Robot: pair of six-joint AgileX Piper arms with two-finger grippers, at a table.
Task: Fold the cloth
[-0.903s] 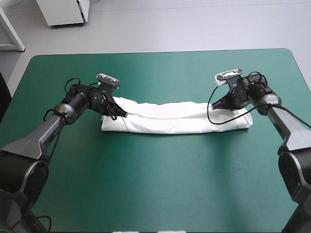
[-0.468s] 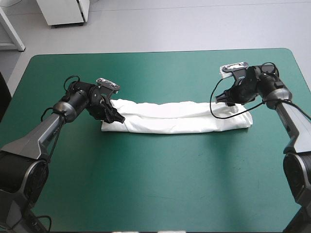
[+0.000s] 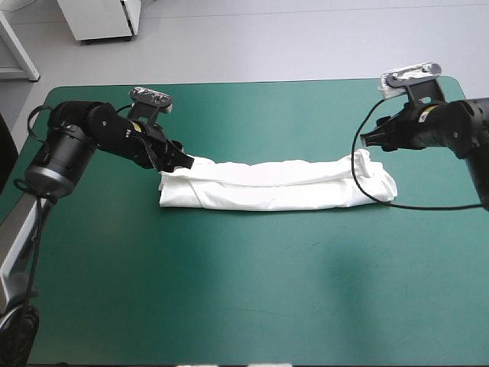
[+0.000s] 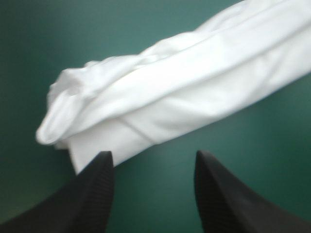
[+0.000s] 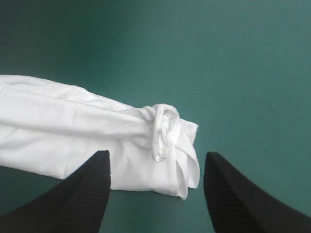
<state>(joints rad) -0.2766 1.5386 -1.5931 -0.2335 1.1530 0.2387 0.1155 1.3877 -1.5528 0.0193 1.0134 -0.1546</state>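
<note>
White and folded lengthwise into a long narrow band, the T-shirt point(image 3: 279, 186) lies across the middle of the teal-green cover point(image 3: 252, 290), running left to right, its layers softly creased. Earlier both grippers sat low at its ends. Now the left gripper point(image 3: 183, 160) and the right gripper point(image 3: 367, 140) have drawn back outward, both released with fingers spread and holding nothing. The right wrist view shows a bunched roll of cloth at the right end, which the high view barely shows.
</note>
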